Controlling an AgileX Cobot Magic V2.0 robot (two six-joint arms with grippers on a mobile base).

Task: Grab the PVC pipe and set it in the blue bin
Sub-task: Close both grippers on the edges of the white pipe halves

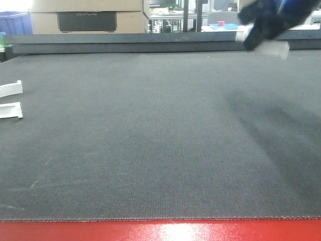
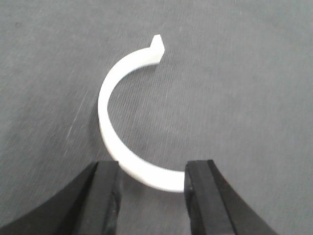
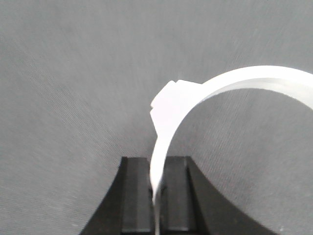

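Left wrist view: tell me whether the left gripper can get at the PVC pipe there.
Probably yes: the left gripper is open, its fingers straddling the PVC pipe's lower end, with nothing between them.

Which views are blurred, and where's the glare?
Front view: right gripper and its white pipe smeared by motion blur, soft shadow on the mat below, glare on the red strip. Left wrist view: fairly sharp. Right wrist view: pipe soft up close.
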